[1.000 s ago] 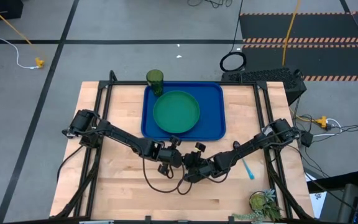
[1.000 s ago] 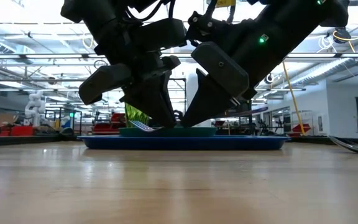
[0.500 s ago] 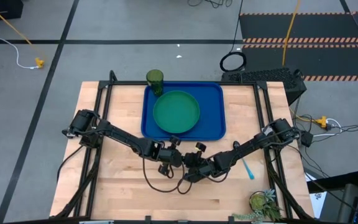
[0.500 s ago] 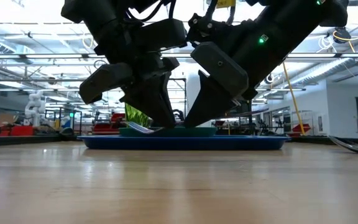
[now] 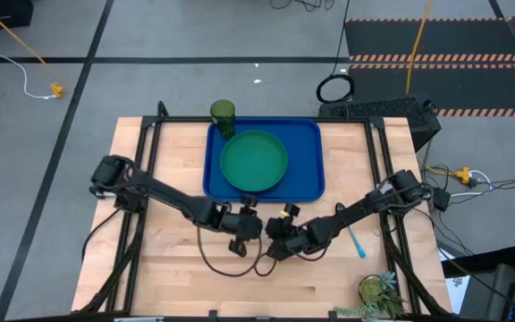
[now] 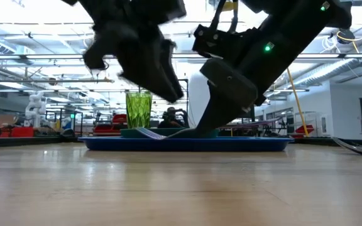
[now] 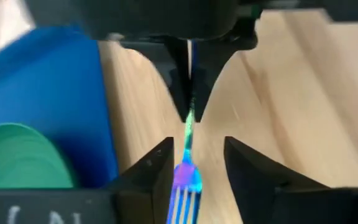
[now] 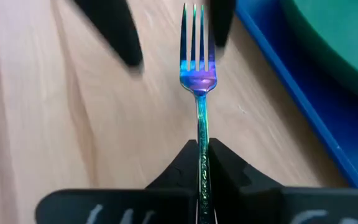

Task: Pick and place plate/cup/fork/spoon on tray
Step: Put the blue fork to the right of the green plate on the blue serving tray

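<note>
The fork, with a shiny bluish head and tines, hangs just in front of the blue tray, held by my shut right gripper. My left gripper is open; its fingers stand on either side of the fork's head without touching it, and it sits higher in the low view. The green plate lies flat on the tray. The cup stands upright at the tray's far left corner. The spoon lies on the table at the right. My right gripper pinches the fork's handle between its two fingers. It comes slanting down from the table's right, with the handle running along the fingers and the tines pointing away toward the table's left. The fork is about level and its head is clear of the table.
A potted plant stands at the table's near right corner. Both arms meet close together in front of the tray's near edge. Bare wood lies to the near left.
My left gripper has let go of the fork's head and risen, drawing back a little toward the table's left. The fork has stayed in place in my right gripper.
</note>
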Motion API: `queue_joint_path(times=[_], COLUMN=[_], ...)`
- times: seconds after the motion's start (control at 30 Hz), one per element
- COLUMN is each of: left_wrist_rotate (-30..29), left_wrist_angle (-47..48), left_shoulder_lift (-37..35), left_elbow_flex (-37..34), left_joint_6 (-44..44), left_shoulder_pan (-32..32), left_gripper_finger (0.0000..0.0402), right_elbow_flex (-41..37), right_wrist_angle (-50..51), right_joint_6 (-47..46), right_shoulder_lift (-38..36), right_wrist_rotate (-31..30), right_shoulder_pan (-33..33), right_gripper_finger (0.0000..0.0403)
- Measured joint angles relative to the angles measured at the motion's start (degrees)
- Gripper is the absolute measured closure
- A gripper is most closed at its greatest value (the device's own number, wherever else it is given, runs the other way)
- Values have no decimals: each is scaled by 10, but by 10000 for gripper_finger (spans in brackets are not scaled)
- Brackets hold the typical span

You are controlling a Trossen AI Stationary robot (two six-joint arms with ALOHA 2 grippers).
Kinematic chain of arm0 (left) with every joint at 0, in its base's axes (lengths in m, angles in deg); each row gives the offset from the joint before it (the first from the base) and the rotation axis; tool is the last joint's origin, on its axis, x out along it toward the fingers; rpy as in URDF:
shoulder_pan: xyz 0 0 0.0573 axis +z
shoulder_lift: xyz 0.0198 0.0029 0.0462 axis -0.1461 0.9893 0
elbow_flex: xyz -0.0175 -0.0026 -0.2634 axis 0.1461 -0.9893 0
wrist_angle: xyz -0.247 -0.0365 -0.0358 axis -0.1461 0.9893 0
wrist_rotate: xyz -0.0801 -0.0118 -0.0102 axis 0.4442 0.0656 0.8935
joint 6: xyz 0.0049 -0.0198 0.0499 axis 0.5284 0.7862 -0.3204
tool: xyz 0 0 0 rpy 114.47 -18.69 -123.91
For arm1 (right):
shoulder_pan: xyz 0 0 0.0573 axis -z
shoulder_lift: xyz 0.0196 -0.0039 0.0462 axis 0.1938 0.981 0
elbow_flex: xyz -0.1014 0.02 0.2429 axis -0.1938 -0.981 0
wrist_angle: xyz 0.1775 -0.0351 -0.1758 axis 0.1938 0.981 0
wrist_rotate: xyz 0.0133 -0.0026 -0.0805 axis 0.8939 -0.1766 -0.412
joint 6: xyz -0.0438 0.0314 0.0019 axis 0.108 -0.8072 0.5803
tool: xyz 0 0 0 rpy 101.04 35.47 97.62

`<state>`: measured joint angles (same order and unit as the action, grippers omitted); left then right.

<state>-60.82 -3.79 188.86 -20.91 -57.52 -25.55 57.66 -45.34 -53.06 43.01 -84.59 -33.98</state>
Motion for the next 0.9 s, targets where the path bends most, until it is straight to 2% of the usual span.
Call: queue_joint_path(times=[0.17, 0.33, 0.5, 0.73, 0.9], left_wrist_rotate=[-5, -63, -112, -131, -155], left_wrist_angle=[59, 155, 259, 244, 220], left_shoulder_lift=[-69, -124, -147, -168, -176], left_elbow_flex=[0, 0, -2, -34, -66], left_joint_6=[53, 148, 254, 313, 347], left_shoulder_pan=[-7, -6, -10, -14, -31], left_gripper_finger=[240, 239, 239, 238, 238], right_elbow_flex=[0, 0, 0, -16, -84], right_wrist_angle=[28, 70, 121, 155, 88], right_joint_6=[-1, -9, -31, -45, -47], right_shoulder_lift=[-31, -71, -108, -159, -211], right_wrist_rotate=[-2, -20, -35, -37, -34], right_shoulder_pan=[-4, -13, -24, -36, -35], right_gripper_finger=[397, 397, 397, 395, 395])
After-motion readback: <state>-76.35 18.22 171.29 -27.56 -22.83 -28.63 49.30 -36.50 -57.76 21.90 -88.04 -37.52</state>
